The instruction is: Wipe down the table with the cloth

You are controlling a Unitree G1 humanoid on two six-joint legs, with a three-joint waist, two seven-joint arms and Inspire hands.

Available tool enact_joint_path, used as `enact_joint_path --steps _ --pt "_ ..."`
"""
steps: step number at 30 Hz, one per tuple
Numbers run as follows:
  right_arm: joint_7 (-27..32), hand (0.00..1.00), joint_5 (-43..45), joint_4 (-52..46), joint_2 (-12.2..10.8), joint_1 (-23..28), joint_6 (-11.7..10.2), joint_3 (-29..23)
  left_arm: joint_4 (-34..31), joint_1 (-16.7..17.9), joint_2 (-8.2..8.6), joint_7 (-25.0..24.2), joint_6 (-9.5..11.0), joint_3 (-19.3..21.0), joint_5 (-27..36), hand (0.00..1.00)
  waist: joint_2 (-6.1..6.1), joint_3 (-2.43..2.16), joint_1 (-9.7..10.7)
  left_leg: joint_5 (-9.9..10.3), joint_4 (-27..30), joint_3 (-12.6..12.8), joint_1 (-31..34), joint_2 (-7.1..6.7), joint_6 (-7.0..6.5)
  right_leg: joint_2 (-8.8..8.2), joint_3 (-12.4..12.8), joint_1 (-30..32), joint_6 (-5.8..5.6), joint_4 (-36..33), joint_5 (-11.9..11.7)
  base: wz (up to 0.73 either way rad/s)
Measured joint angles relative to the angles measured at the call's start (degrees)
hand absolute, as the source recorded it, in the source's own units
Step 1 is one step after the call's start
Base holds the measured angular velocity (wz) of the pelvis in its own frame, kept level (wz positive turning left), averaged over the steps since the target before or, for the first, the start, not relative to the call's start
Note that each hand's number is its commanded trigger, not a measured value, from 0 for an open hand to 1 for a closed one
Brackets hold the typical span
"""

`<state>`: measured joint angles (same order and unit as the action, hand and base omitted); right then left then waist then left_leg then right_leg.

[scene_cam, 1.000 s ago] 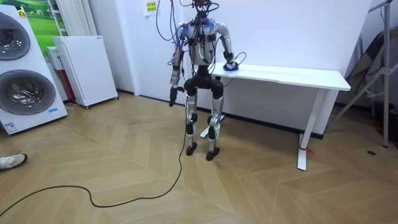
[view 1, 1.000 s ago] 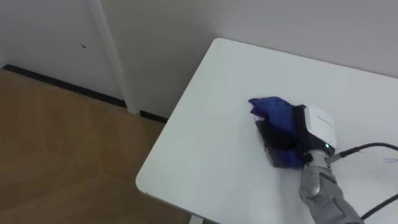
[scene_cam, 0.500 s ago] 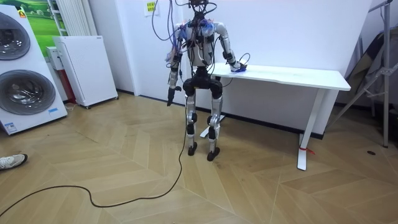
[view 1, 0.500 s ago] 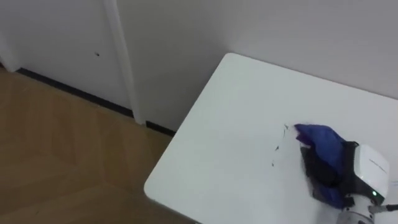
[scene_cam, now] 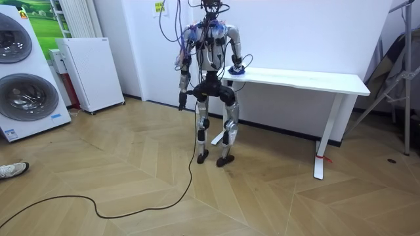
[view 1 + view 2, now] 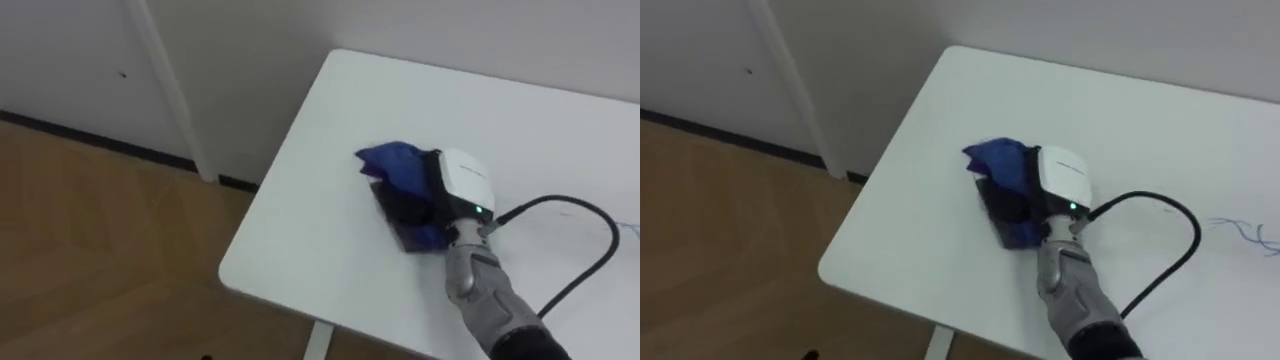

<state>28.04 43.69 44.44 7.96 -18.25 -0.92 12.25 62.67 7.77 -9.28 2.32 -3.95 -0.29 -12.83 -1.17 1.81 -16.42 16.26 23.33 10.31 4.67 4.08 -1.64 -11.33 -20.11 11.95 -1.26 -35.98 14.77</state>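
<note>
A crumpled blue cloth (image 6: 388,163) lies on the white table (image 6: 330,270) near its left front corner. My right hand (image 6: 457,186) rests on the cloth, its dark fingers (image 6: 402,212) flat and pressing it to the tabletop. Blue folds stick out beyond the fingers toward the far side and the near side. In the room view I stand at the table's end (image 5: 308,80) on the room view's left, right arm reaching onto it. My left hand (image 5: 182,102) hangs by my hip.
Faint blue pen marks (image 6: 1246,233) show on the tabletop to the right. The table's left edge (image 6: 262,205) drops to the wooden floor. Its far edge meets the wall. A washing machine (image 5: 23,78) and a white cabinet (image 5: 88,72) stand off to the room view's left.
My right hand swept the cloth to the right across the table, then back left toward the table's left edge. The eye view shifted along with it.
</note>
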Motion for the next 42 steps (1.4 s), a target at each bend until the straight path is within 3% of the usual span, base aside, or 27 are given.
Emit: enact_joint_path --steps 1,2,4,5,7,8,9,10,11,12,13,16,18,20,21,22,23,24,25,28,31,33,34,37,38,40,42 --pt "1.36 1.00 -1.05 1.45 0.38 0.21 -0.81 0.07 -0.23 0.09 -0.97 0.05 0.09 0.05 0.29 0.00 0.21 -0.18 -0.12 0.24 0.57 0.77 0.31 1.10 0.61 -3.88 0.45 1.03 -0.47 -1.50 0.25 0.14" --pt "2.11 1.00 -1.24 2.44 0.40 0.64 -1.39 0.17 -0.24 0.16 -1.55 0.11 0.10 0.06 0.76 0.00 0.26 -0.24 -0.04 0.33 0.73 0.98 0.31 1.70 0.94 -5.52 1.07 1.03 -0.76 -0.94 0.08 0.21" --pt "6.05 1.00 -1.85 4.99 0.73 1.47 -4.25 -0.04 -0.35 -0.23 -3.88 -0.01 0.20 0.96 1.01 0.00 0.49 -0.49 0.79 0.72 1.98 -0.27 1.11 4.25 2.67 -8.69 5.11 -0.17 -3.04 6.34 -2.33 0.26" --pt "6.86 1.00 -1.89 5.50 0.94 1.84 -5.16 -0.11 -0.40 -0.24 -4.46 0.03 0.23 1.49 0.86 0.00 0.69 -0.61 1.28 0.73 2.08 -0.73 1.15 4.73 3.18 -9.23 5.83 -1.03 -3.28 8.85 -3.57 0.48" --pt "9.81 1.00 -1.41 6.25 1.28 6.03 -8.47 -4.04 -0.45 0.00 -6.79 0.26 0.22 4.27 -1.17 0.00 1.77 -1.37 5.42 0.47 2.36 -2.41 1.12 6.97 5.82 -10.19 4.77 -6.65 -3.91 17.63 -9.22 0.82" --pt "10.72 1.00 -1.13 6.22 1.34 7.57 -9.13 -5.73 -0.67 0.21 -7.41 0.55 0.17 5.12 -2.03 0.00 2.26 -1.67 6.28 0.35 2.41 -2.35 0.91 7.64 6.64 -10.13 4.04 -7.61 -4.29 18.54 -10.55 0.68" --pt "12.62 1.00 -1.03 6.23 1.46 10.57 -10.01 -8.96 -0.95 1.15 -8.50 1.57 0.18 7.06 -2.88 0.00 3.10 -2.12 7.56 0.37 2.46 -1.93 -0.10 8.94 8.54 -8.94 2.63 -8.54 -4.89 19.39 -14.73 0.21" --pt "14.20 1.00 -1.07 6.29 2.77 13.34 -10.44 -10.95 -1.16 2.55 -8.56 2.62 0.10 9.17 -3.00 0.00 2.64 -2.67 8.03 0.47 2.42 -1.44 -1.73 10.83 10.58 -7.31 0.25 -9.97 -8.58 19.06 -12.88 -0.06" --pt "14.80 1.00 -1.19 6.34 3.85 14.50 -10.46 -11.43 -1.58 3.52 -8.38 2.79 0.09 9.80 -2.87 0.00 1.92 -3.02 8.09 0.39 1.93 -1.02 -2.69 12.17 11.50 -6.02 0.08 -10.53 -9.48 18.96 -11.84 -0.41" --pt "15.36 1.00 -2.35 6.28 6.64 16.55 -10.46 -11.51 -2.90 5.52 -7.78 2.97 0.15 10.31 -2.54 0.00 1.12 -3.33 8.29 -0.35 -0.38 -0.46 -4.81 14.36 12.94 -3.90 -0.20 -10.45 -8.53 17.16 -9.85 -0.37" --pt "15.47 1.00 -3.28 6.07 9.09 18.35 -10.46 -12.56 -4.21 6.48 -7.12 3.04 0.22 10.75 -2.46 0.00 0.61 -3.64 8.55 -1.94 -3.05 -0.20 -6.50 15.37 14.02 -3.01 -0.44 -9.63 -7.62 14.22 -7.32 -0.27" --pt "13.91 1.00 -5.08 6.07 10.89 20.34 -8.75 -17.10 -5.98 7.41 -5.03 3.05 0.87 10.51 -2.53 0.00 1.88 -3.29 10.09 -6.35 -4.86 -0.15 -7.35 16.07 11.75 -2.41 -0.91 -8.37 -6.08 9.90 -2.46 0.17" --pt "11.65 1.00 -5.26 4.06 10.54 20.61 -7.38 -18.03 -6.00 7.53 -3.91 3.05 1.14 8.94 -2.47 0.00 2.76 -2.57 10.58 -7.76 -4.02 0.25 -6.84 16.19 11.33 -1.38 -0.98 -8.60 -5.55 9.22 -0.64 0.20" --pt "9.33 1.00 -5.09 1.47 9.43 19.88 -5.12 -17.81 -5.93 6.90 -2.84 3.04 1.18 7.86 -2.74 0.00 2.51 -2.59 10.26 -7.70 -2.45 1.83 -5.86 15.58 11.31 -0.10 -0.39 -8.16 -4.54 9.24 -0.19 0.05" --pt "7.77 1.00 -5.00 0.95 8.49 17.94 -3.51 -17.61 -5.42 6.98 -2.41 3.10 1.26 6.95 -2.70 0.00 2.71 -2.12 9.71 -6.96 -1.26 2.16 -5.14 14.16 10.41 0.69 0.72 -7.77 -3.71 9.43 -0.29 -0.17" --pt "5.45 1.00 -4.42 -0.33 7.54 15.31 -1.27 -17.59 -4.57 6.96 -1.97 3.02 1.30 5.96 -2.69 0.00 2.52 -1.57 9.08 -4.62 0.32 2.03 -3.96 11.48 9.56 1.05 1.65 -7.18 -3.01 9.44 -0.57 -0.27" --pt "4.08 1.00 -3.76 -0.91 7.24 13.95 -0.40 -17.28 -4.46 6.80 -1.60 2.94 1.23 5.84 -2.77 0.00 2.30 -1.52 8.35 -3.27 0.48 1.92 -3.35 9.70 9.07 1.31 2.56 -6.76 -2.62 9.42 -0.85 -0.49" --pt "1.72 1.00 -2.37 -1.99 6.60 10.97 0.96 -14.88 -4.43 6.75 -1.06 2.70 0.94 5.13 -2.72 0.00 1.42 -0.85 6.38 -1.18 0.44 0.79 -2.66 6.18 7.83 2.19 4.28 -5.90 -1.65 10.18 -2.15 -0.98" --pt "-0.54 1.00 0.41 -4.08 6.52 7.98 1.70 -11.05 -4.33 7.21 -0.94 2.11 0.65 4.41 -2.39 0.00 0.92 -0.66 3.20 -0.71 -0.39 -0.31 -2.56 3.26 5.92 3.52 6.98 -4.45 -1.11 10.94 -3.33 -1.15" --pt "-3.36 1.00 5.13 -9.57 3.34 2.07 0.93 -2.22 -4.50 7.94 -0.57 0.93 -0.92 3.86 -1.02 0.00 -1.36 -0.84 -0.46 -0.91 -2.94 -2.76 -1.81 2.19 5.39 5.75 8.48 -2.57 -0.45 14.24 -6.01 -0.79" --pt "-4.71 1.00 5.74 -9.75 1.21 -0.43 -1.06 1.07 -5.89 8.73 -0.52 0.27 -2.26 3.55 0.73 0.00 -1.45 -1.13 -1.30 -2.89 -6.37 -3.78 -2.80 1.36 5.44 5.60 8.45 -2.32 -0.04 14.47 -6.42 0.16" --pt "-4.59 1.00 5.90 -9.17 1.77 0.94 -1.06 1.40 -7.15 10.55 -0.51 -0.24 -3.31 3.75 1.49 0.00 -0.88 -1.11 -0.45 -3.55 -8.03 -3.90 -4.00 0.98 5.36 5.16 7.92 -3.06 -0.23 14.55 -6.03 0.26" --pt "-3.65 1.00 5.82 -6.84 2.37 3.42 -1.10 0.94 -7.64 11.33 -0.57 -0.29 -3.65 4.70 1.43 0.00 -0.17 -1.10 1.64 -3.71 -8.06 -3.91 -4.33 0.88 5.30 4.70 6.74 -4.26 -0.53 14.95 -5.57 0.47" --pt "4.87 1.00 3.55 -4.29 3.47 12.49 -6.51 -5.42 -7.61 10.58 -0.61 -0.34 -3.68 9.26 -2.13 0.00 2.09 -1.35 7.89 -3.99 -8.10 -2.27 -5.47 0.05 4.80 3.44 5.73 -8.26 -2.00 17.38 -4.66 0.74" --pt "6.44 1.00 3.47 -3.87 3.57 14.47 -7.21 -7.12 -7.61 10.68 -0.77 -0.23 -3.48 10.38 -3.35 0.00 2.58 -1.52 8.84 -3.97 -8.16 -1.57 -5.90 -0.12 4.75 3.22 5.88 -9.12 -2.32 17.65 -4.47 0.50" --pt "11.34 1.00 0.66 -2.56 4.22 22.33 -8.11 -13.24 -8.46 10.60 -1.77 0.07 -2.10 13.73 -4.22 0.00 4.18 -2.57 10.81 -3.21 -8.75 -0.76 -7.98 -0.85 3.51 2.55 5.90 -11.89 -3.46 19.06 -4.08 0.18" --pt "13.33 1.00 -1.65 -1.08 5.52 26.38 -8.40 -17.82 -9.12 10.63 -2.29 0.52 -1.43 13.80 -4.24 0.00 4.40 -2.68 12.01 -1.73 -8.38 -0.65 -8.59 -0.93 2.78 2.65 5.92 -13.91 -4.25 20.25 -4.50 0.00"
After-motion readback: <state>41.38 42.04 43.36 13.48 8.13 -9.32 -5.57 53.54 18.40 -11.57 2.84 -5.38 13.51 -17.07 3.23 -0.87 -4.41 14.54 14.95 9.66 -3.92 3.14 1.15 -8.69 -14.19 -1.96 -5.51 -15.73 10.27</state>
